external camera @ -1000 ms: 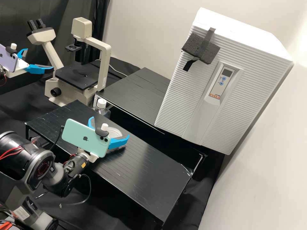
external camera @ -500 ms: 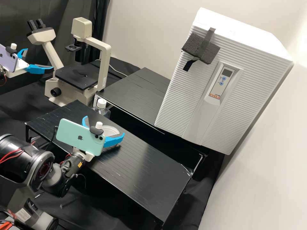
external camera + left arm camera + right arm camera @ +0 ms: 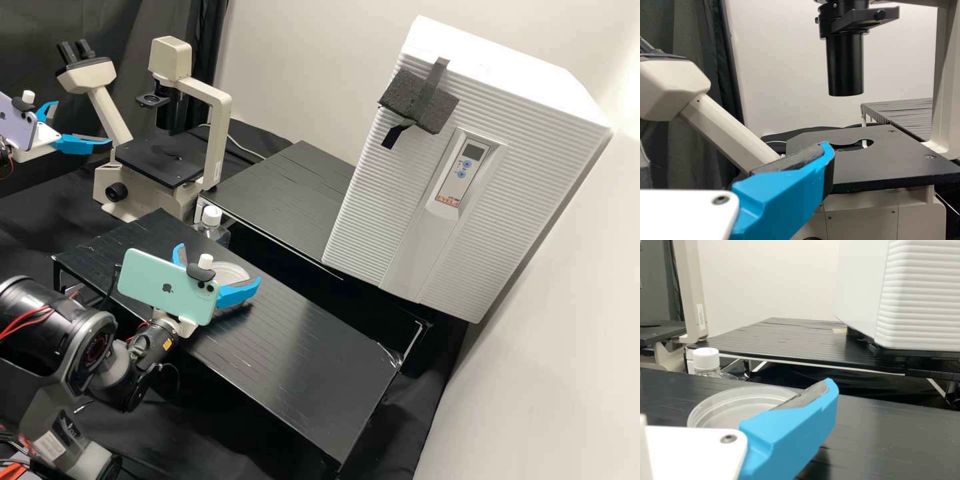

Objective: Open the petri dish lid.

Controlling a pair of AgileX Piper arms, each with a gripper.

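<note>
In the high view my right gripper [image 3: 219, 264] is open low over the near black bench, its two blue fingers on either side of a clear round petri dish [image 3: 231, 272]. A phone mount partly hides the dish. From the right wrist, the dish [image 3: 730, 404] lies flat on the bench behind one blue finger of the right gripper [image 3: 790, 430]; whether they touch I cannot tell. Lid and base cannot be told apart. At upper left in the high view, my left gripper [image 3: 81, 123] is open and empty. In the left wrist view, one finger of the left gripper [image 3: 782, 195] stands before the microscope.
A microscope [image 3: 160, 160] stands behind the near bench [image 3: 293, 353]. A white-capped bottle [image 3: 212, 217] is just past the bench's back edge. Farther back are a second black bench [image 3: 287, 193] and a large white ribbed incubator [image 3: 373, 193].
My right gripper has shifted a little to the left in the high view, mostly in the first half second, staying open. The left gripper has kept still.
</note>
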